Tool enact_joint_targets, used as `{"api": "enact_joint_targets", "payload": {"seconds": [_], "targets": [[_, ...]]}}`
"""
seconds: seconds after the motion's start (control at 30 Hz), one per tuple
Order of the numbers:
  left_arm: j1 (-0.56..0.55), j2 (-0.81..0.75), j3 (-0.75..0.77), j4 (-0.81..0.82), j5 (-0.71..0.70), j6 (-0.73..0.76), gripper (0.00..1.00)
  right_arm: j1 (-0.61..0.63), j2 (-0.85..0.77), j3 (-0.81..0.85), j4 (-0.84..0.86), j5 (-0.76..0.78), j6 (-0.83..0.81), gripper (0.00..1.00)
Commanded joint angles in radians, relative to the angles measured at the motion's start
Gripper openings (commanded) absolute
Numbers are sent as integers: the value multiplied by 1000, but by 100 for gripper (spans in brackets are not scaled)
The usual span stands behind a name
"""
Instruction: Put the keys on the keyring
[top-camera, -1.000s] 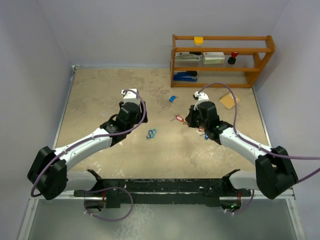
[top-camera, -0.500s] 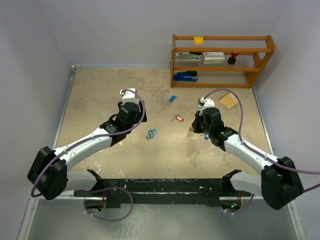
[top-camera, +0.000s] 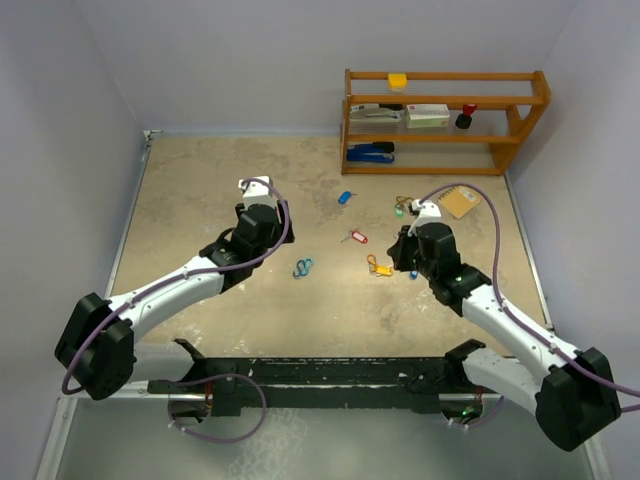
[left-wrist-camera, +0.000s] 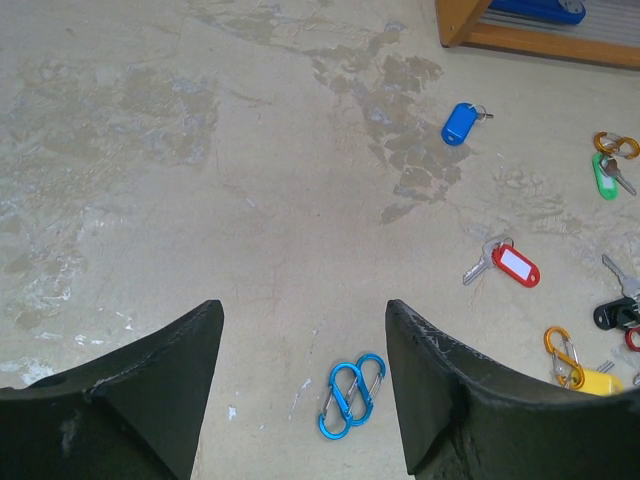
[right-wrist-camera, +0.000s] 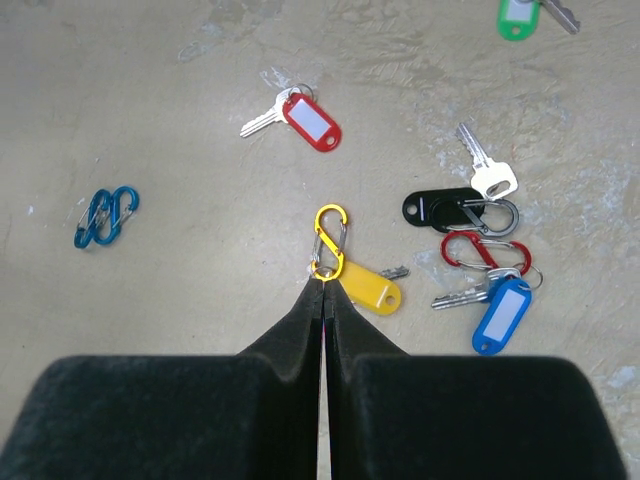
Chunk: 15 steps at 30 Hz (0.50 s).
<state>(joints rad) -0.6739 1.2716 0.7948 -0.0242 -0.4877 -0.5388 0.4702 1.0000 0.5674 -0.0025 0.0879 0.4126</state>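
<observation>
My right gripper (right-wrist-camera: 323, 280) is shut, its tips in the air, clear of a yellow clip (right-wrist-camera: 329, 241) joined to a yellow-tagged key (right-wrist-camera: 370, 289). To its right lie a black-tagged key (right-wrist-camera: 440, 209) on a silver clip, a red clip (right-wrist-camera: 480, 250) and a blue-tagged key (right-wrist-camera: 500, 315). A red-tagged key (right-wrist-camera: 311, 123) lies alone farther off. A green-tagged key (left-wrist-camera: 604, 173) lies by an orange clip (left-wrist-camera: 617, 145), and another blue-tagged key (left-wrist-camera: 460, 123) lies apart. My left gripper (left-wrist-camera: 302, 310) is open and empty above a linked pair of blue clips (left-wrist-camera: 352, 395).
A wooden shelf (top-camera: 440, 120) with a stapler and boxes stands at the back right. A small brown notebook (top-camera: 458, 201) lies in front of it. Walls close the table on the left, back and right.
My right arm has drawn back toward the right and near side, uncovering the yellow clip and its yellow-tagged key. My left arm has not moved.
</observation>
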Motion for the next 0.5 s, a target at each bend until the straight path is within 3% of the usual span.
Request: {"api": "enact_joint_targets", "payload": {"seconds": [0.0,0.03,0.13,0.2,0.47], "targets": [[9,-8,10,47,-13,-17,63,-1,-32,-6,-16,18,12,0],[8,-6,10,47,-11,-19,63,-1,-22,-1,-12,16,12,3],[8,-4,13,47,-6,-18,63,-1,45,31,-2,-20,-7,33],[8,1,16,42,-4,-19,63,-1,109,68,1,-28,-22,42],[9,27,14,41,2,-23,63,-1,355,233,75,-53,-30,49]]}}
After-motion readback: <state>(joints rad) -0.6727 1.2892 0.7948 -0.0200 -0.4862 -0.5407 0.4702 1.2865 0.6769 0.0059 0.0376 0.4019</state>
